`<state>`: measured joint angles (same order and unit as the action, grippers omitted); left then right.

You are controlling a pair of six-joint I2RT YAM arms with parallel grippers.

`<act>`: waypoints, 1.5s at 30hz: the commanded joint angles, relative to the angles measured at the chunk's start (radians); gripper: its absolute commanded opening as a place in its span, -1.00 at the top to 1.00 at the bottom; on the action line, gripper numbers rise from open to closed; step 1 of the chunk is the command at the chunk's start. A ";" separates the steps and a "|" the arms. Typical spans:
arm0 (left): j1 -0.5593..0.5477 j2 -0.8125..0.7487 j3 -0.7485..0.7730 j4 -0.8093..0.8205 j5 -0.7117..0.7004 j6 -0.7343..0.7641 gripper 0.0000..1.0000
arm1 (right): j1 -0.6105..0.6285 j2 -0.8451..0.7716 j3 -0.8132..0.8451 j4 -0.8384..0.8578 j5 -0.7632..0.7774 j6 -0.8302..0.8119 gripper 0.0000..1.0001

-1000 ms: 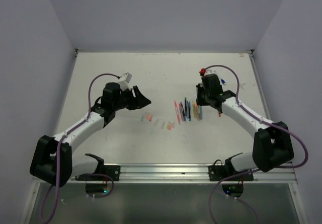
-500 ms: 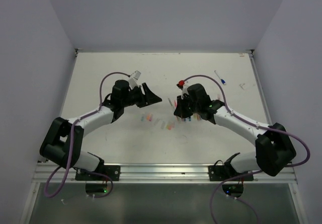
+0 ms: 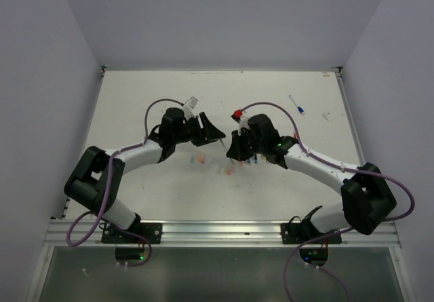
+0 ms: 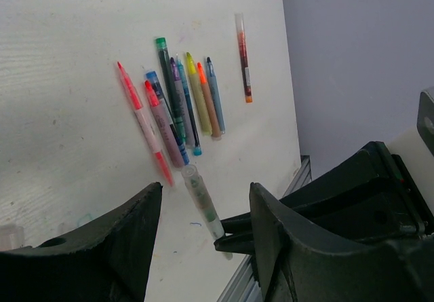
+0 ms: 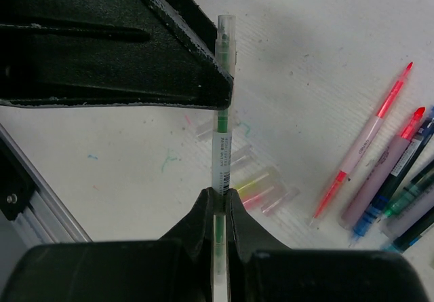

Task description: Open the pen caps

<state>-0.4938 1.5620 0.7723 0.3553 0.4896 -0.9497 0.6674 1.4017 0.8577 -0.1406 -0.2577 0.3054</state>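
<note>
My right gripper (image 5: 218,203) is shut on a green pen (image 5: 222,132) with a clear cap (image 5: 226,34) and holds it above the table, cap end out. My left gripper (image 4: 205,188) is open, and the pen's (image 4: 201,200) capped end lies between its spread fingers (image 4: 278,234). One left finger (image 5: 135,51) sits right beside the cap. In the top view the two grippers meet at the table's middle, left (image 3: 215,136) and right (image 3: 230,147). A row of pens (image 4: 180,105) lies on the table. Several loose caps (image 5: 261,188) lie under the held pen.
One pen (image 4: 243,58) lies apart beyond the row. More pens (image 5: 390,163) lie to the right of my right gripper. A small blue and white pen (image 3: 296,104) lies at the far right. The table's metal front rail (image 3: 217,229) is near. Grey walls stand round the table.
Both arms have swung in toward the table's middle. My right gripper has carried the green pen left from the row. My left gripper has moved right, up to its cap end.
</note>
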 commanded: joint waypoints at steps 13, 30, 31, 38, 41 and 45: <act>-0.022 0.003 0.041 0.060 0.003 -0.023 0.63 | 0.015 0.022 0.001 0.073 -0.029 0.023 0.99; -0.017 0.004 0.140 -0.229 -0.091 -0.021 1.00 | 0.133 0.141 0.130 0.037 0.312 -0.034 1.00; -0.012 0.022 0.189 -0.261 -0.098 -0.024 1.00 | 0.191 0.158 0.148 -0.040 0.522 -0.089 1.00; 0.107 0.099 0.297 -0.337 -0.022 -0.081 1.00 | 0.333 0.223 0.159 -0.125 1.003 -0.084 1.00; 0.159 0.055 0.218 -0.204 0.052 -0.107 1.00 | 0.283 0.162 0.113 -0.071 0.780 -0.086 1.00; 0.205 -0.038 0.119 -0.076 0.093 -0.068 1.00 | 0.144 0.057 -0.014 0.107 0.248 -0.054 1.00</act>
<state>-0.3809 1.6325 0.9306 0.1093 0.5976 -1.0145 0.9146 1.5539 0.9356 -0.0330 0.3065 0.2348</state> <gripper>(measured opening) 0.068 0.110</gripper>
